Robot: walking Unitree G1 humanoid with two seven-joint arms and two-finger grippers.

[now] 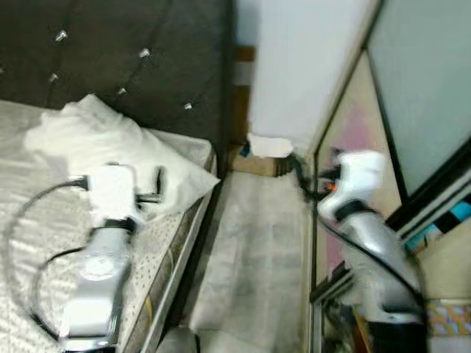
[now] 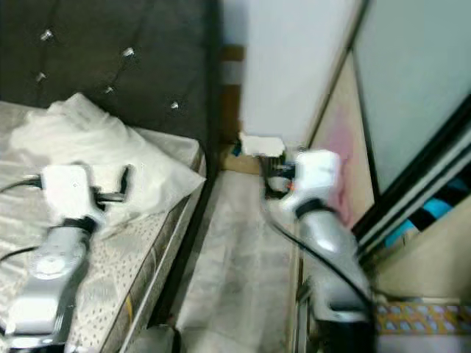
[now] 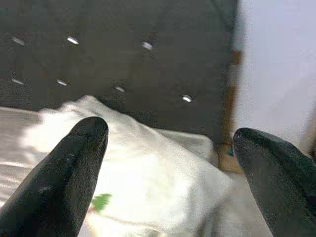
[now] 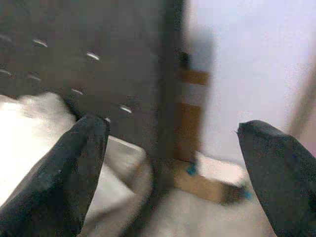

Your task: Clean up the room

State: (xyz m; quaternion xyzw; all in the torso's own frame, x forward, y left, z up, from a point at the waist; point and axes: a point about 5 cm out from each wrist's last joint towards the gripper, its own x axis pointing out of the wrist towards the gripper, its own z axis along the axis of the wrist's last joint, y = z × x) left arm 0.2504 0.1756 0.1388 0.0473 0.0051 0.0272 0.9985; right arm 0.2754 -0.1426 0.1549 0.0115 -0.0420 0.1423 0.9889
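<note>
A crumpled white pillow (image 1: pixel 103 136) lies at the head of the bed, against the dark tufted headboard (image 1: pixel 110 44). My left gripper (image 1: pixel 153 190) hovers over the pillow's near corner, open, its fingers (image 3: pixel 74 173) spread wide with nothing between them. My right gripper (image 1: pixel 307 176) is raised over the narrow aisle beside the bed. It is open too and points toward a low cardboard box (image 1: pixel 257 163) with something white on top, which stands on the floor against the far wall. The views are blurred.
The mattress edge (image 1: pixel 176 257) runs along the left of a narrow pale floor aisle (image 1: pixel 250 250). A wardrobe with a frosted sliding door (image 1: pixel 419 88) lines the right side, close to my right arm. A white wall closes the far end.
</note>
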